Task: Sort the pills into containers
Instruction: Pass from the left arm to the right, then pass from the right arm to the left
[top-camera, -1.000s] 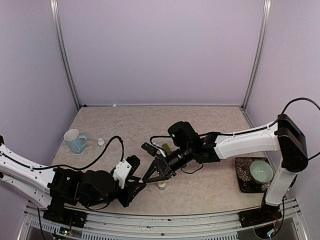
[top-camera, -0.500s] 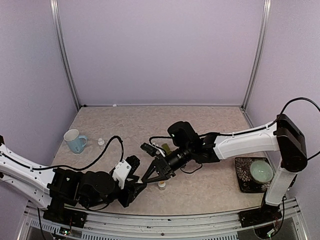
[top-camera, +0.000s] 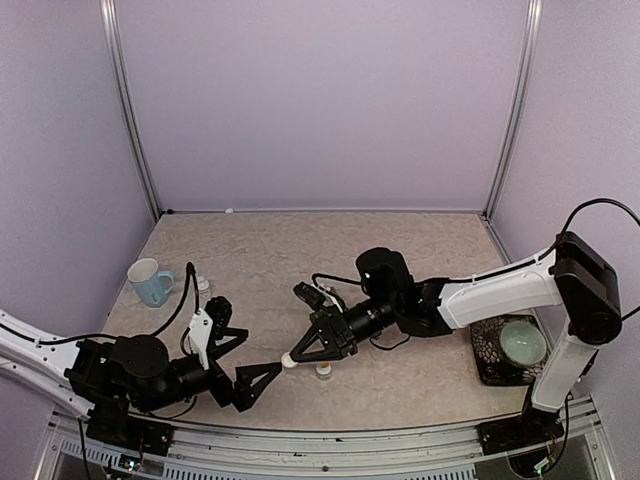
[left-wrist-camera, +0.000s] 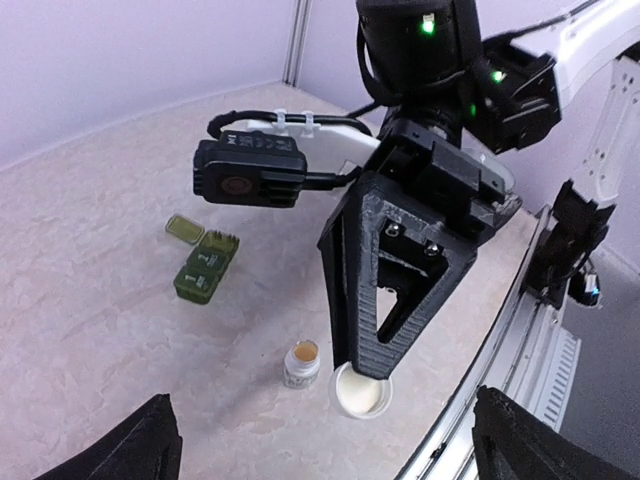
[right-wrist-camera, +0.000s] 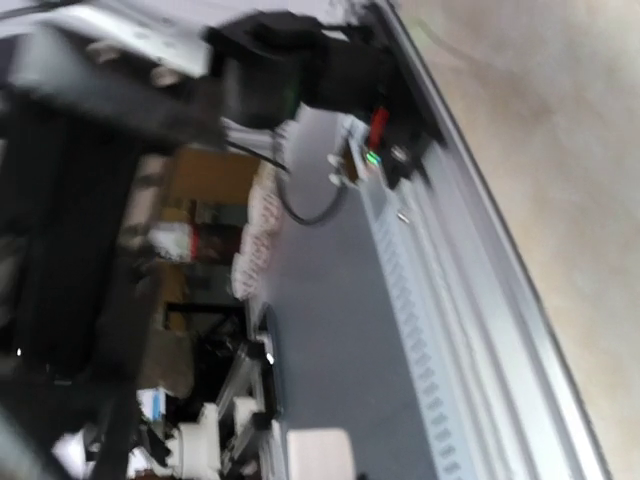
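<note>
The left hand (top-camera: 258, 352) is hanging released close to the near edge of the surface (top-camera: 420, 250), left of its middle. Its fingers (left-wrist-camera: 125, 450) are spreading wide and gripping nothing. The right hand (left-wrist-camera: 362, 372) is reaching in from the right edge, clenched and grasping a white cap (left-wrist-camera: 360, 395) at its fingertips. A small bottle (left-wrist-camera: 302, 362) is standing open just beside the cap, near the middle of the near edge, showing something orange-brown inside. The containers (left-wrist-camera: 205, 266), a dark green strip, are lying toward the middle of the surface, well beyond the bottle, with a lid (left-wrist-camera: 184, 229) lying open at one end. A light blue mug (top-camera: 150, 281) is sitting by the left edge. A pale green bowl (top-camera: 522, 342) is resting on a dark patterned mat (top-camera: 485, 365) at the right edge, near the near right corner.
</note>
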